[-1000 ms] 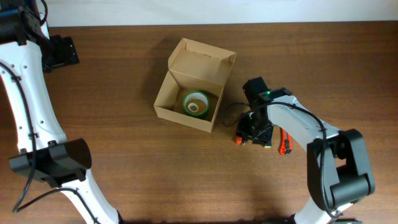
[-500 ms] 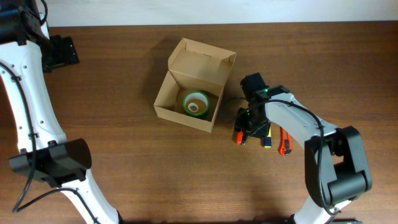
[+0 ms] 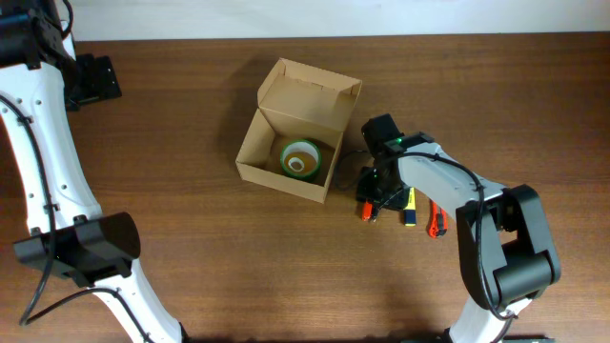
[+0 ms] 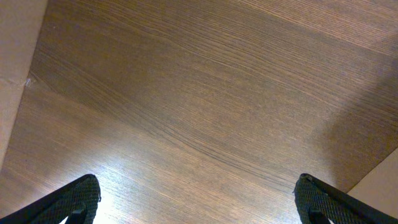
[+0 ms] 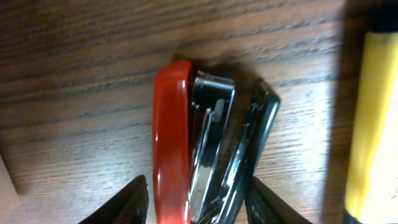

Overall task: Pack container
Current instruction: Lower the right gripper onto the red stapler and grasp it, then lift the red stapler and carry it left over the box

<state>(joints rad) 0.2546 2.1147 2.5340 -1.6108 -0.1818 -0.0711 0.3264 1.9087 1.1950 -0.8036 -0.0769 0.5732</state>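
The cardboard container (image 3: 281,183) sits open on the wooden table (image 3: 191,238), lid flap up, just to the left of the right gripper (image 5: 198,208), close but not touching. A green-and-tan tape roll (image 3: 301,158) lies inside it. The right gripper is set about half wide, its fingers on either side of a red and black stapler (image 5: 186,143) lying on its side on the table. Just right of that hand are a yellow marker (image 3: 410,202) and a red-orange tool (image 3: 437,219). The left gripper (image 4: 198,202) gapes wide and empty, with the container well off to its right.
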